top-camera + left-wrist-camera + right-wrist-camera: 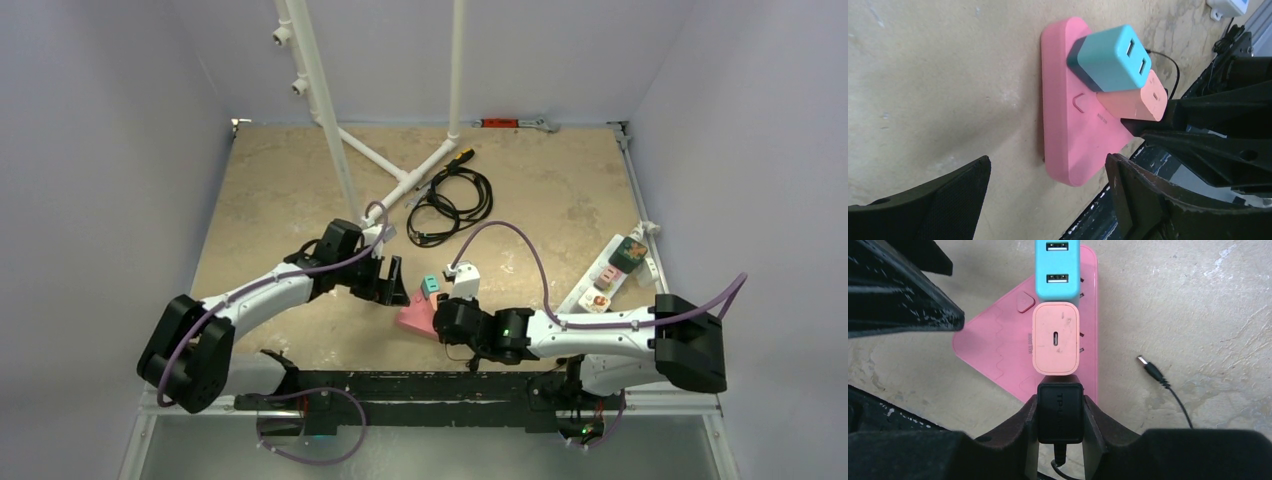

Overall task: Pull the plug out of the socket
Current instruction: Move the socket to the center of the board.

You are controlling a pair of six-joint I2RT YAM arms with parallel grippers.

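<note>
A pink triangular socket block (412, 320) lies flat near the table's front edge. Three plugs stand in a row on it: a teal one (1057, 267), a peach one (1055, 337) and a black one (1060, 412) at the near corner. My right gripper (1060, 407) is shut on the black plug, one finger on each side, with the plug's cord running down between them. My left gripper (1048, 170) is open, its fingers still short of the socket (1073, 135).
A white power strip (610, 280) with several plugs lies at the right. A coiled black cable (450, 200) and a white pole frame (330, 130) stand further back. A loose thin cable tip (1150, 371) rests beside the socket. The black base rail (420, 385) runs along the near edge.
</note>
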